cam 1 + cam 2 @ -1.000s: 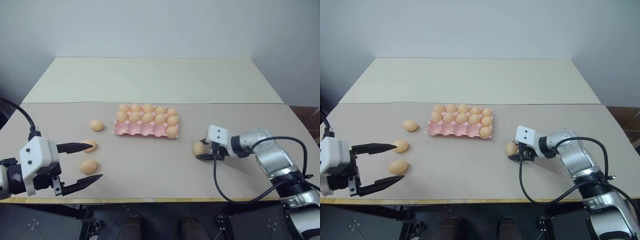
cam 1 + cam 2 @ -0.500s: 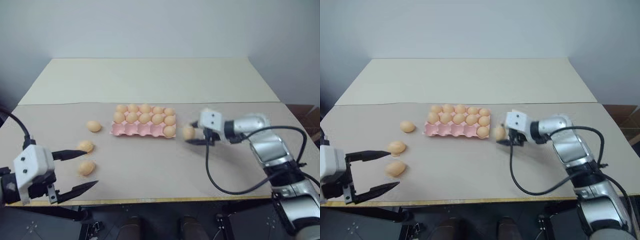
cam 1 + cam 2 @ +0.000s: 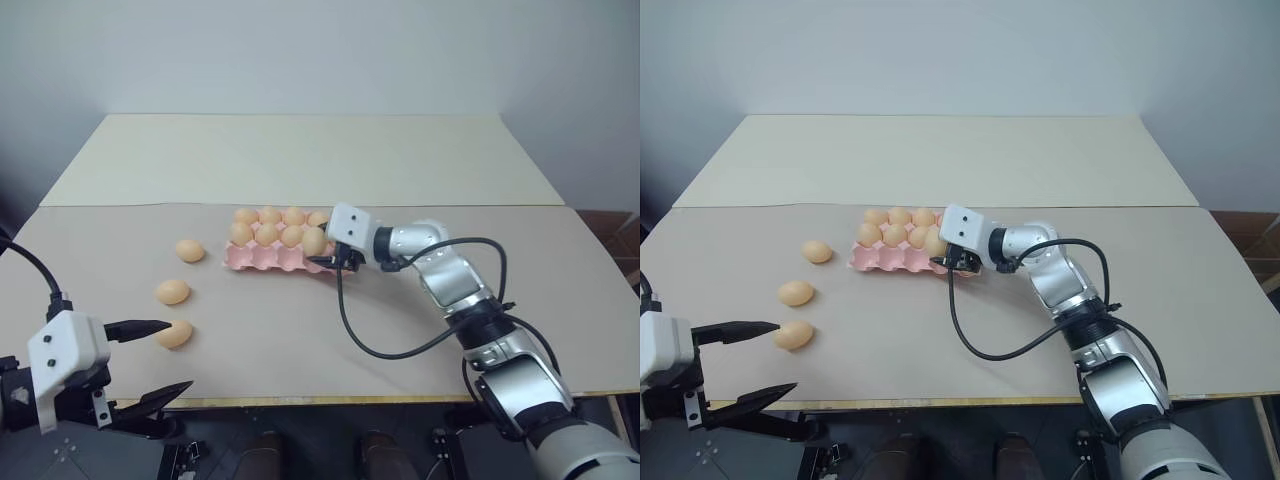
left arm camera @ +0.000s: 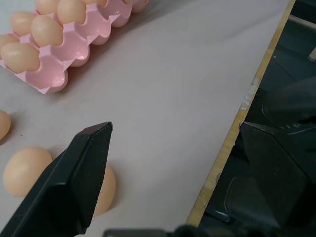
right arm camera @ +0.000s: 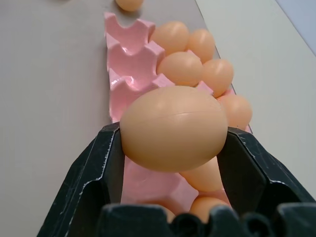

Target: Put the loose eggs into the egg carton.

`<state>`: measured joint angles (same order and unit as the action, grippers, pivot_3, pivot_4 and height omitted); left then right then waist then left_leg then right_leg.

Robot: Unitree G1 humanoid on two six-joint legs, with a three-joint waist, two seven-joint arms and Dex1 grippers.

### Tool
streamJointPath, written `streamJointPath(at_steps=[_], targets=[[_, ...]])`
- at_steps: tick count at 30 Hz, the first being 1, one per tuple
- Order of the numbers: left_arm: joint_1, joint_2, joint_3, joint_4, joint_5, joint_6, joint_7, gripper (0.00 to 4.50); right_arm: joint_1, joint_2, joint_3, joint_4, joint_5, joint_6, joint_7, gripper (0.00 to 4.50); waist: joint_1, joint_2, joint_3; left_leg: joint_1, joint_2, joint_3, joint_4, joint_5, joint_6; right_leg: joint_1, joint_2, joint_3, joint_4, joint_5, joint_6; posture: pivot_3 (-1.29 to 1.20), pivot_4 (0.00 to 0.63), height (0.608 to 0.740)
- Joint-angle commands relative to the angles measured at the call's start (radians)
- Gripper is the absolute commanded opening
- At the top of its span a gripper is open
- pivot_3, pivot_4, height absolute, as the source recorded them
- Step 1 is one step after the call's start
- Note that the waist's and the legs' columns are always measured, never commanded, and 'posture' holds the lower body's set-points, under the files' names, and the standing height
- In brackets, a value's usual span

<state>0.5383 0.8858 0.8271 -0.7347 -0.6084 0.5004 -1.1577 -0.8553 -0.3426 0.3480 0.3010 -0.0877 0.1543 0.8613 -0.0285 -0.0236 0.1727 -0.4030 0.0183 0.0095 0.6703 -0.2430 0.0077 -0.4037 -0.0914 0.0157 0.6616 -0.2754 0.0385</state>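
the egg carton (image 3: 262, 257) is a flat pink tray with bumpy cups and wavy edges. it sits in the middle of the smooth tan table (image 3: 300, 330). its two far rows look full of smooth, round, orange-tan eggs, and several cups in the near row look empty.

the right gripper (image 3: 322, 250) pinches one egg (image 5: 174, 127) between its two black fingers, just over the right end of the carton. a second ago that hand was far off to the right, low by the table, with the same egg. now it is higher and has come left to the tray.

three loose eggs (image 3: 173, 292) lie on the table to the left of the carton, well apart from it. the left gripper (image 3: 150, 358) is spread wide and holds nothing, at the near left edge close to the nearest egg (image 3: 175, 334). it has pulled back a little toward the edge.
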Motion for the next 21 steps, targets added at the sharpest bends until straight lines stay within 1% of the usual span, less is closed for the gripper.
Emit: streamJointPath(at_steps=[1, 3, 4, 12, 15, 21], targets=[[0.010, -0.006, 0.034, -0.030, 0.000, -0.015, 0.004, 4.46, -0.035, 0.007, -0.004, 0.048, -0.041, -0.096, -0.050, 3.58, -0.002, 0.000, 0.000, 0.000, 0.000, 0.000, 0.000, 0.000, 0.000, 0.000, 0.000, 0.000, 0.000, 0.000, 0.000, 0.00, 0.150, 0.740], [0.011, -0.006, 0.035, -0.031, 0.001, -0.016, 0.004, 4.46, -0.037, 0.013, -0.008, 0.064, -0.047, -0.111, -0.052, 4.29, -0.003, 0.000, 0.000, 0.000, 0.000, 0.000, 0.000, 0.000, 0.000, 0.000, 0.000, 0.000, 0.000, 0.000, 0.000, 0.00, 0.150, 0.740], [0.011, -0.006, 0.035, -0.031, 0.001, -0.016, 0.004, 4.46, -0.037, 0.016, -0.011, 0.067, -0.047, -0.115, -0.050, 4.48, -0.005, 0.000, 0.000, 0.000, 0.000, 0.000, 0.000, 0.000, 0.000, 0.000, 0.000, 0.000, 0.000, 0.000, 0.000, 0.00, 0.150, 0.740], [-0.010, -0.002, 0.030, -0.018, -0.008, -0.010, 0.009, 4.46, -0.017, 0.001, -0.042, -0.024, -0.014, -0.114, -0.012, 4.48, -0.014, 0.000, 0.000, 0.000, 0.000, 0.000, -0.001, 0.000, 0.000, 0.000, 0.000, 0.000, 0.000, 0.000, 0.000, 0.00, 0.150, 0.740], [-0.014, 0.000, 0.027, -0.016, -0.005, -0.010, 0.009, 4.46, -0.003, -0.014, -0.053, -0.084, 0.003, -0.072, 0.012, 4.48, -0.014, 0.000, 0.000, 0.000, 0.000, 0.000, -0.001, 0.000, 0.000, 0.000, 0.000, 0.000, 0.000, 0.000, 0.000, 0.00, 0.150, 0.740], [-0.002, -0.013, 0.040, -0.019, -0.001, -0.009, 0.017, 4.46, 0.049, -0.115, -0.077, -0.305, 0.146, 0.113, 0.194, 4.48, -0.011, 0.000, 0.000, 0.000, 0.001, -0.001, -0.001, 0.000, 0.000, 0.000, -0.001, 0.000, 0.000, 0.000, 0.000, 0.00, 0.150, 0.740]])
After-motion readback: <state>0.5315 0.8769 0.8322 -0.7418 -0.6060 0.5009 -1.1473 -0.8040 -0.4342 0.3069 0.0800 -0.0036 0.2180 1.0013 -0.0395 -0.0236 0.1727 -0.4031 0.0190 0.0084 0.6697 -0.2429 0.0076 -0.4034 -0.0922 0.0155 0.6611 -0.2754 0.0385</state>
